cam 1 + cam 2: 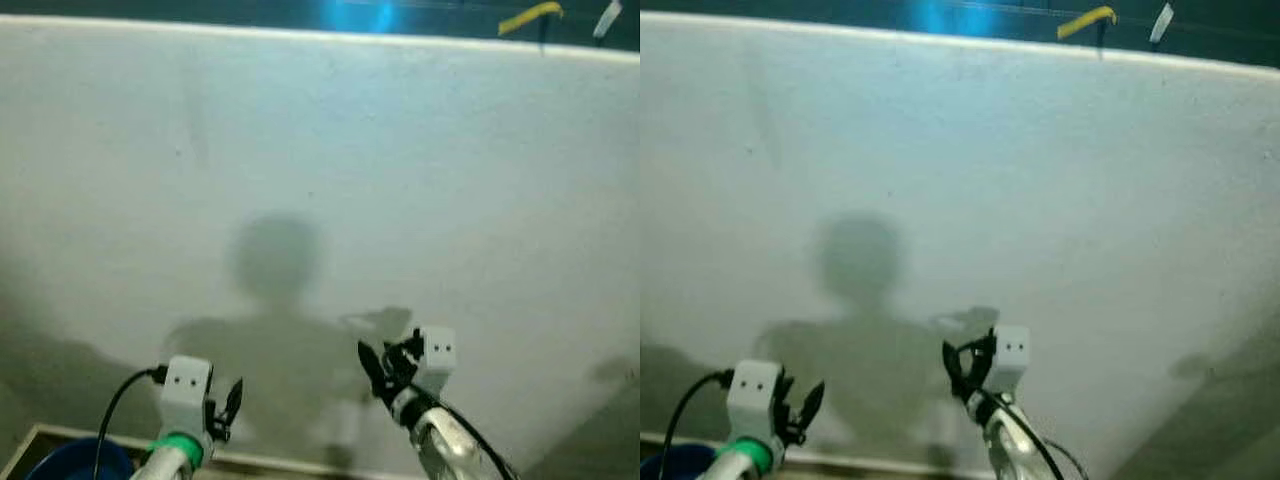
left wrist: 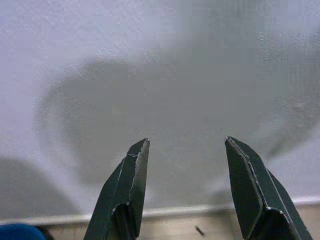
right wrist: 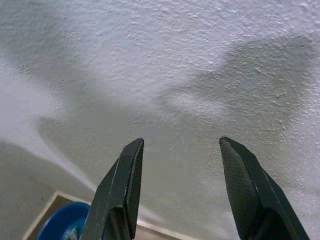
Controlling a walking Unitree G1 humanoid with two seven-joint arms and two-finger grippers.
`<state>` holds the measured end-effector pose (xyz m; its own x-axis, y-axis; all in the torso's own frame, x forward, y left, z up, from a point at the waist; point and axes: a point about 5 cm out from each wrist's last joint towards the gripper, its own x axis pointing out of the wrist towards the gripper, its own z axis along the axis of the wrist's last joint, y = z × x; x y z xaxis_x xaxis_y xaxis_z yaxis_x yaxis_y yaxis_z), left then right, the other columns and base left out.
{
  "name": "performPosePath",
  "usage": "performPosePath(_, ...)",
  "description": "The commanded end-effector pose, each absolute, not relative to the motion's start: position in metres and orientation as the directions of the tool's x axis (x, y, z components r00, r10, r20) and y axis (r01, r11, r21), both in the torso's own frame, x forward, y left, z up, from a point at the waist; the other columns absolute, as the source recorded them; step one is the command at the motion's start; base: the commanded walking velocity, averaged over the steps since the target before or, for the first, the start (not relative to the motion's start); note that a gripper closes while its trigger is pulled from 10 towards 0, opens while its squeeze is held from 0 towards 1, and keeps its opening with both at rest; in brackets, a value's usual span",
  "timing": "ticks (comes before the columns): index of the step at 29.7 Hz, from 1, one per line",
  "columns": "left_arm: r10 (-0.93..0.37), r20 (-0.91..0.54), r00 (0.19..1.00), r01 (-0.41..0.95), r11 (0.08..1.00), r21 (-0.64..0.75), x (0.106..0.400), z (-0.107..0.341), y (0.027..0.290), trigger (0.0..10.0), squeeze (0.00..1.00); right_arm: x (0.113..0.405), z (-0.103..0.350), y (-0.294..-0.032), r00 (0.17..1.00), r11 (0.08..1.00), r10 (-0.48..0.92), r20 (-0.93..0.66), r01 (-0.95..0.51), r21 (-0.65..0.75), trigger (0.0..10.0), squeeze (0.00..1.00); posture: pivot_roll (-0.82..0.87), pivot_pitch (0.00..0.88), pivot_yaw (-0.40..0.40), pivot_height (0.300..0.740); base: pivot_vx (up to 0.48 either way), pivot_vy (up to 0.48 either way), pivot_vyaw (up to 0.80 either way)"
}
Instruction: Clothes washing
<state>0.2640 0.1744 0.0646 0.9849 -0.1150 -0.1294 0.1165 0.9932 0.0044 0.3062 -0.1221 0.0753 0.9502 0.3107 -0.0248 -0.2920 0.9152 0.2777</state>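
Observation:
I face a plain white wall with my own shadow cast on it. My left gripper is raised at the lower left, open, with nothing between its fingers. My right gripper is raised at the lower middle, also open and empty, its fingers pointing at the wall. A blue basin sits on the floor at the lower left corner; its rim also appears in the right wrist view. No clothes are in view.
A pale skirting strip runs along the foot of the wall above a tiled floor. Above the wall's top edge hang a yellow object and a white one against a dark background.

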Motion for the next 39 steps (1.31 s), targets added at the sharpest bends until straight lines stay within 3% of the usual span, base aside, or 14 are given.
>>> performPosePath(1, -0.086, -0.118, 0.989, 0.09, 0.995, 0.034, 0.26, 0.07, 0.177, 10.0, 0.0, 0.298, 0.074, -0.123, 0.939, 0.914, 0.341, -0.049, -0.319, 0.251, 10.0, 0.0, -0.02, 0.013, -0.029, 0.74, 0.0, 0.0, 0.0)
performPosePath(7, -0.059, -0.129, 0.99, 0.064, 0.998, 0.03, 0.261, 0.074, 0.179, 10.0, 0.0, 0.292, 0.077, -0.121, 0.927, 0.914, 0.368, -0.079, -0.345, 0.212, 10.0, 0.0, -0.02, 0.013, -0.03, 0.74, 0.0, 0.0, 0.0)
performPosePath(8, -0.079, -0.127, 0.989, 0.089, 0.993, 0.075, 0.262, 0.077, 0.178, 10.0, 0.0, 0.293, 0.078, -0.119, 0.919, 0.919, 0.385, -0.084, -0.373, 0.132, 10.0, 0.0, -0.02, 0.006, -0.038, 0.74, 0.0, 0.0, -0.8)
performPosePath(11, -0.084, -0.136, 0.987, 0.096, 0.992, 0.086, 0.263, 0.08, 0.178, 10.0, 0.0, 0.295, 0.083, -0.118, 0.924, 0.924, 0.376, -0.071, -0.368, 0.105, 10.0, 0.0, -0.02, 0.006, -0.04, 0.74, 0.0, 0.0, -0.8)
performPosePath(15, -0.068, -0.124, 0.99, 0.082, 0.99, 0.114, 0.264, 0.083, 0.18, 10.0, 0.0, 0.295, 0.088, -0.117, 0.914, 0.91, 0.403, -0.048, -0.395, 0.13, 10.0, 0.0, 0.0, 0.003, -0.043, 0.74, 0.0, 0.0, -0.8)
performPosePath(19, -0.047, -0.115, 0.992, 0.056, 0.995, 0.079, 0.265, 0.089, 0.182, 10.0, 0.0, 0.298, 0.099, -0.121, 0.94, 0.92, 0.34, -0.009, -0.331, 0.208, 10.0, 0.0, 0.0, 0.0, -0.037, 0.74, 0.0, 0.0, -0.8)
performPosePath(25, -0.052, -0.107, 0.993, 0.06, 0.996, 0.07, 0.271, 0.092, 0.178, 10.0, 0.0, 0.296, 0.094, -0.12, 0.929, 0.916, 0.368, -0.048, -0.352, 0.193, 10.0, 0.0, -0.02, 0.0, -0.035, 0.74, 0.0, 0.0, -0.8)
performPosePath(31, -0.136, -0.101, 0.986, 0.151, 0.977, 0.151, 0.279, 0.098, 0.166, 10.0, 0.0, 0.299, 0.093, -0.128, 0.951, 0.939, 0.305, -0.055, -0.291, 0.184, 10.0, 0.0, -0.01, 0.007, -0.041, 0.74, 0.0, 0.0, -0.8)
performPosePath(39, -0.14, -0.082, 0.987, 0.15, 0.979, 0.138, 0.285, 0.107, 0.17, 10.0, 0.0, 0.302, 0.096, -0.125, 0.95, 0.937, 0.305, -0.06, -0.289, 0.194, 10.0, 0.0, -0.02, 0.011, -0.03, 0.74, 0.0, 0.0, -0.8)
